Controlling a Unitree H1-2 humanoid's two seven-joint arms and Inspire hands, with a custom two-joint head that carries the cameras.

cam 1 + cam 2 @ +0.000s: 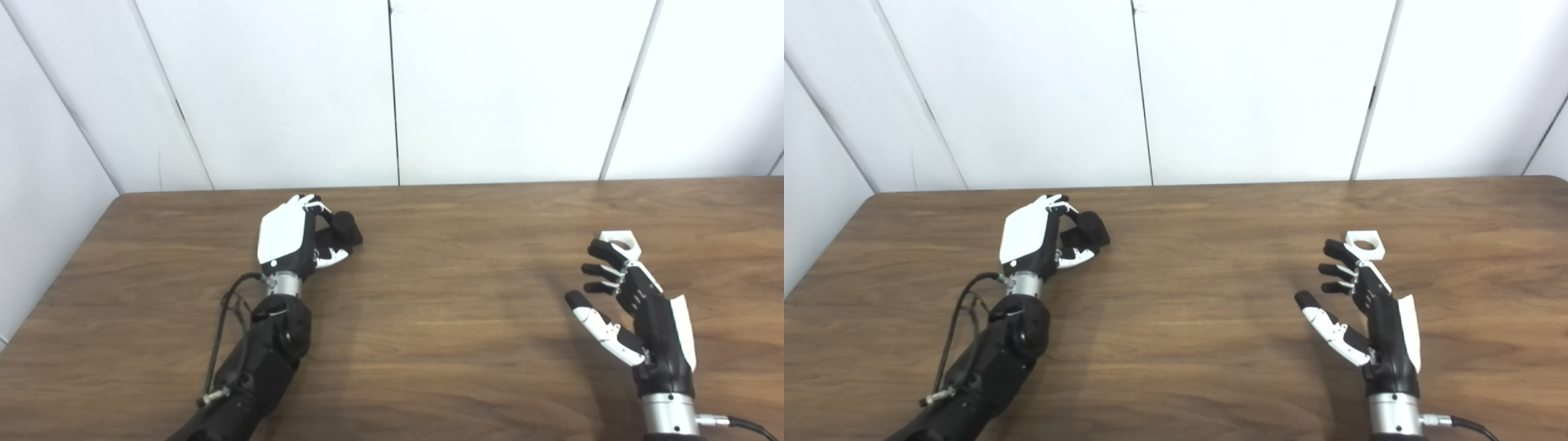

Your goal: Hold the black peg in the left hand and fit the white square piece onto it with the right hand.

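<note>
The black peg (345, 229) sits at table level left of centre on the wooden table (453, 294). My left hand (293, 237) is curled around it, fingers over its top and thumb under its near side; it also shows in the right eye view (1035, 237). The white square piece (622, 242), with a round hole in it, lies flat on the table at the right. My right hand (631, 309) is open with fingers spread, its fingertips (603, 251) just short of the piece's near edge and holding nothing.
White wall panels (392, 92) rise straight behind the table's far edge. The table's left edge (61, 269) runs diagonally well to the left of my left arm. A black cable (226, 324) loops off the left forearm.
</note>
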